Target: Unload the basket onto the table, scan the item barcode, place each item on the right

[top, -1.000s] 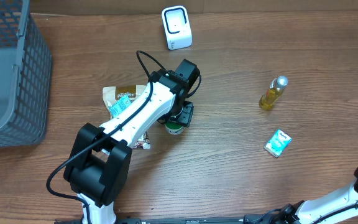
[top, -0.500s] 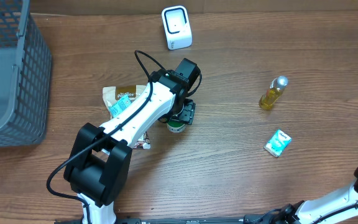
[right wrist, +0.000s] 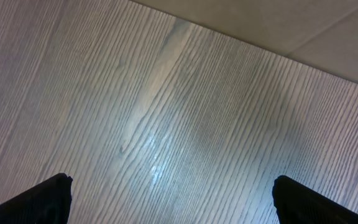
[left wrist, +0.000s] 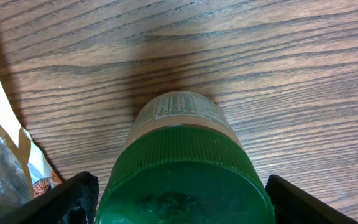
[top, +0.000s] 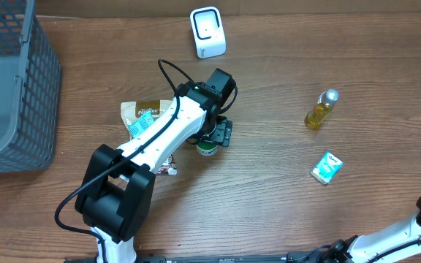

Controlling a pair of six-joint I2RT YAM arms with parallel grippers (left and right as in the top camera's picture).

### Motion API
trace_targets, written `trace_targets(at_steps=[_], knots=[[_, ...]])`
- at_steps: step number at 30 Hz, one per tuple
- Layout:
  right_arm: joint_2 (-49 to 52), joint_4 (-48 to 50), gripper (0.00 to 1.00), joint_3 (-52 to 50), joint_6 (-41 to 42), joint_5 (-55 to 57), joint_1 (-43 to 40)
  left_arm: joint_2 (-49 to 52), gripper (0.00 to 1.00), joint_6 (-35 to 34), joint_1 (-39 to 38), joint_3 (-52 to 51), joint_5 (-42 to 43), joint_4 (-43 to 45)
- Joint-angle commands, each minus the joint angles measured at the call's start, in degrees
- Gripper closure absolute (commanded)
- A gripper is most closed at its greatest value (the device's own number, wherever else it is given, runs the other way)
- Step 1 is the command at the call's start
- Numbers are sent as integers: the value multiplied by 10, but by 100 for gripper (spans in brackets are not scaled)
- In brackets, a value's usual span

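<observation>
Directly under the left claw (left wrist: 180, 198) stands the green-capped jar (left wrist: 179, 121), upright on the desk (left wrist: 303, 56), its long axis pointing up at the wrist. This arm is much nearer than the right one. The jaws are spread on both sides of the cap (left wrist: 182, 174), but I cannot tell if they touch it. The right claw (right wrist: 171, 194) is spread and empty. The label print is too small to read.

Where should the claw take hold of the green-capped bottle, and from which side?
I'd grip the green-capped bottle at its ribbed cap, coming straight down from above: it stands upright on the table, cap up, with a snack pouch close beside it. The left claw straddles the cap.
</observation>
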Motion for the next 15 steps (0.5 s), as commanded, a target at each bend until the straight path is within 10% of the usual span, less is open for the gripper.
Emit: trace_targets(at_steps=[1,15], knots=[[-8,2,0,5,0,4,0,4,13,-3,3,-5,4,2],[-8,2,0,5,0,4,0,4,13,8,3,-5,3,-5]])
